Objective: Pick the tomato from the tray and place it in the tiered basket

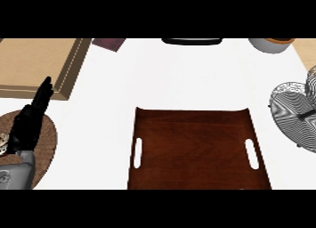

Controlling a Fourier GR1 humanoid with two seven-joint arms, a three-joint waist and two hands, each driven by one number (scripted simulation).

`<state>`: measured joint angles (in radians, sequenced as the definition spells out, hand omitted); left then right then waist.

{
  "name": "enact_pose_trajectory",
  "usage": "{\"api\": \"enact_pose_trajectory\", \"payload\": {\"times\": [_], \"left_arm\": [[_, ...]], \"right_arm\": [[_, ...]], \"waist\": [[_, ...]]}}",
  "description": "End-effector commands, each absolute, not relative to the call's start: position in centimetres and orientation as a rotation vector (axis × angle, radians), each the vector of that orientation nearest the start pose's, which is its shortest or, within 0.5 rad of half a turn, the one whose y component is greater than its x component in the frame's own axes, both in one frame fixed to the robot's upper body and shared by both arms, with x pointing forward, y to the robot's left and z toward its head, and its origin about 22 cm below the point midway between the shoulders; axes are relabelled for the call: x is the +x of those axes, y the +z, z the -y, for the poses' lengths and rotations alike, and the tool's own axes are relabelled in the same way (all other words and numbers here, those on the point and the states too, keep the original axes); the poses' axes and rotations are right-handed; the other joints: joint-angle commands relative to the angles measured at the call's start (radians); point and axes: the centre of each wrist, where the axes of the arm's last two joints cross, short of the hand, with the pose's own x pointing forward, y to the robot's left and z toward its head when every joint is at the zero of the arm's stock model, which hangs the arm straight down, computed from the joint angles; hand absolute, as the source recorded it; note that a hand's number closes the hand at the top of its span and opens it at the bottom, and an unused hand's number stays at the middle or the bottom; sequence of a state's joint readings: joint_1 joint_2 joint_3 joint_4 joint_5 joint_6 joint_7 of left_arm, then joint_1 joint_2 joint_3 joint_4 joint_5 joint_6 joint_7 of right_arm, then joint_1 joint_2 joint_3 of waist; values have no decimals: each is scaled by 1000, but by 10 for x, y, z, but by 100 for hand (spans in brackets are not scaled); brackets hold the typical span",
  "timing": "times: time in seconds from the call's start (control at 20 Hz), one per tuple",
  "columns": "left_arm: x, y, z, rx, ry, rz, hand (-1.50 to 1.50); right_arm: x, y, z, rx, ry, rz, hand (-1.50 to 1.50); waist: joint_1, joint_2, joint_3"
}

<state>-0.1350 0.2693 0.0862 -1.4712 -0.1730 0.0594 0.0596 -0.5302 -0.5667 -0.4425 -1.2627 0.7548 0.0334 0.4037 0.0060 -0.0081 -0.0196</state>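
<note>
White counter bears a glossy wooden tray (pixel 196 151), wire tiered basket (pixel 303 118); left hand (pixel 29 122) fingers straight.

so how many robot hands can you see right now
1. The left hand shows at the view's left side, open with fingers straight and pointing up, over a round brown mat. The right hand is out of view, so it may be beyond the picture's edge.

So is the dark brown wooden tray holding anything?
Empty: the dark brown wooden tray shows only bare wood between its handle slots; no tomato is visible.
</note>
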Motion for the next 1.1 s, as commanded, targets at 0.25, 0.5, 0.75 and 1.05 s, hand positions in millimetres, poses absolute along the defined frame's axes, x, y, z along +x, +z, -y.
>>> {"api": "enact_pose_trajectory", "payload": {"times": [0.25, 0.5, 0.75, 1.05], "left_arm": [[267, 32, -302, 430, -224, 1527, 0], [282, 30, -295, 449, -222, 1528, 0], [278, 16, -301, 457, -212, 1525, 0], [271, 25, -314, 476, -214, 1509, 0]], "right_arm": [[304, 195, 429, -1343, -11, 1261, -150], [263, 234, 462, -1305, -146, 1190, -150], [189, 239, 490, -1219, -175, 1153, -150], [102, 219, 530, -1184, -257, 1233, -150]], "waist": [[-5, 6, 20], [-16, 6, 19], [-42, 2, 19], [-42, 1, 20]]}}
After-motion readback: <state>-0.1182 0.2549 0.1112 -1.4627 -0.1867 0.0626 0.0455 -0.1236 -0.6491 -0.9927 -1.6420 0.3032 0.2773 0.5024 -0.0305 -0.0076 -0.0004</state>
